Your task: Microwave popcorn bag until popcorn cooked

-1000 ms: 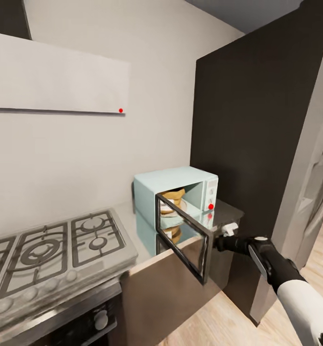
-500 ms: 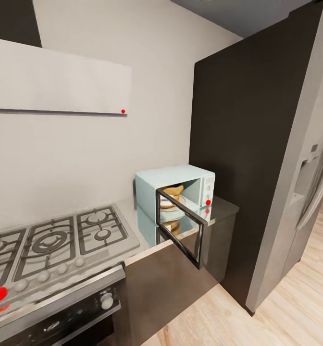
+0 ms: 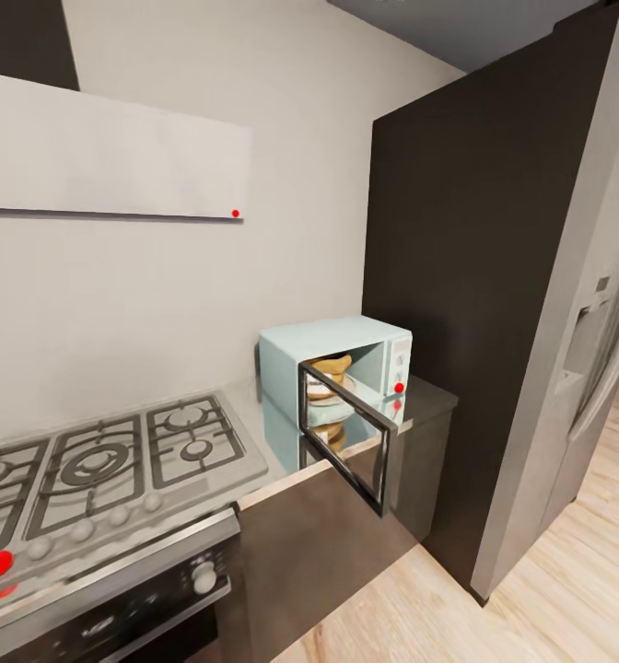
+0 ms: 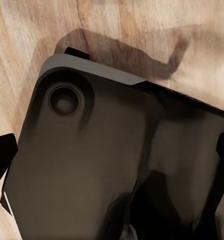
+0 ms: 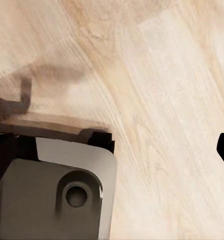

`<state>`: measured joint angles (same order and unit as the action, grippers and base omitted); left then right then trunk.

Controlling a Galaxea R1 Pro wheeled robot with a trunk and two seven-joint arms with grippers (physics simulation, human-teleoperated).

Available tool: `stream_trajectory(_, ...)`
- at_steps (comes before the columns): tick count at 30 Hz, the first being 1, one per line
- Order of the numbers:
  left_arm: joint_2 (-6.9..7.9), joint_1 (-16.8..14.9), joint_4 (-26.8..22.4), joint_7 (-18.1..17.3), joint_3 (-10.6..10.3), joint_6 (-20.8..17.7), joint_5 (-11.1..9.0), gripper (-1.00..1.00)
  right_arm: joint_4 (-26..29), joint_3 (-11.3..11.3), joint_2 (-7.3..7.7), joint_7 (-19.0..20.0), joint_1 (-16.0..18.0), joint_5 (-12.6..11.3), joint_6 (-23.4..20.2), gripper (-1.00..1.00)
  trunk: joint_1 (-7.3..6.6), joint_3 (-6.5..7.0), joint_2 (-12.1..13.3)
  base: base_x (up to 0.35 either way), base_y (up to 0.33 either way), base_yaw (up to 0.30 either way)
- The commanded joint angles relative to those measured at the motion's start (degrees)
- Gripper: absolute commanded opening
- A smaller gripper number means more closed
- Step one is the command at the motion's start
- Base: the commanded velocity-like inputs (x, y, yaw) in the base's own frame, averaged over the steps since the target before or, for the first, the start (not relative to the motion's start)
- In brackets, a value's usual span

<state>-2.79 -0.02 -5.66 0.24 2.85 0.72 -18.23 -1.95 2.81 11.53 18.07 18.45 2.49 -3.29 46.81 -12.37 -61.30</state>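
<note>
Kitchen corner seen from the robot's head: the grey countertop point(image 3: 420, 405) runs from a gas hob point(image 3: 107, 465) to a tall dark cabinet point(image 3: 475, 276), with pale wood floor point(image 3: 567, 589) below. On it stands the mint-blue microwave point(image 3: 332, 364), its dark glass door point(image 3: 346, 442) swung wide open; the tan popcorn bag point(image 3: 332, 373) sits inside the cavity. Nothing here has shifted in the last half second, though a second ago the right arm reached toward the door's edge. Both wrist cameras look down at wood floor and the robot's dark base point(image 4: 92, 165). Left gripper point(image 4: 112, 155) finger tips sit at opposite frame edges, spread apart; the right gripper's state cannot be told.
</note>
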Motion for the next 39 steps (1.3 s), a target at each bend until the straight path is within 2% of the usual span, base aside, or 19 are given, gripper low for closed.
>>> stream_trajectory(1, -0.02, 0.0, 0.0, 0.0, 0.2, 0.1, -0.1, 1.00, -0.1, 0.3, 0.00, 0.1, 0.1, 0.3, -0.1, 1.00, 0.01, -0.07, 0.0, 0.138, -0.101, 0.000)
stream_trajectory(7, 0.07, 0.0, 0.0, 0.0, 0.2, 0.1, -0.3, 1.00, -0.1, 0.3, -0.03, 0.1, -0.8, 0.4, -0.6, 1.00, 0.01, -0.07, 0.0, 0.211, -0.214, 0.000)
stream_trajectory(12, 0.06, 0.0, 0.0, 0.1, 0.2, 0.1, -2.7, 1.00, -0.1, 0.3, 0.05, -0.9, -1.0, 0.6, -0.7, 1.00, 0.01, -0.07, 0.0, 0.208, -0.244, 0.000)
stream_trajectory(18, 0.07, 0.0, 0.0, 0.1, 0.2, 0.1, -3.1, 1.00, 0.0, 0.3, -0.01, -1.0, -1.0, 0.7, -0.6, 1.00, 0.01, -0.07, 0.0, 0.104, -0.184, 0.007)
stream_trajectory(34, 0.00, 0.0, 0.0, 0.1, 0.3, 0.1, -3.2, 1.00, 0.0, 0.3, -0.02, -1.1, -1.0, 0.7, -0.5, 1.00, 0.01, -0.07, 0.0, 0.001, -0.012, 0.255)
stream_trajectory(39, 0.01, 0.0, 0.0, 0.1, 0.3, 0.1, -5.0, 1.00, 0.0, 0.3, -0.02, -1.1, -1.0, 0.7, -0.5, 1.00, 0.01, -0.07, 0.0, -0.094, -0.211, 0.270)
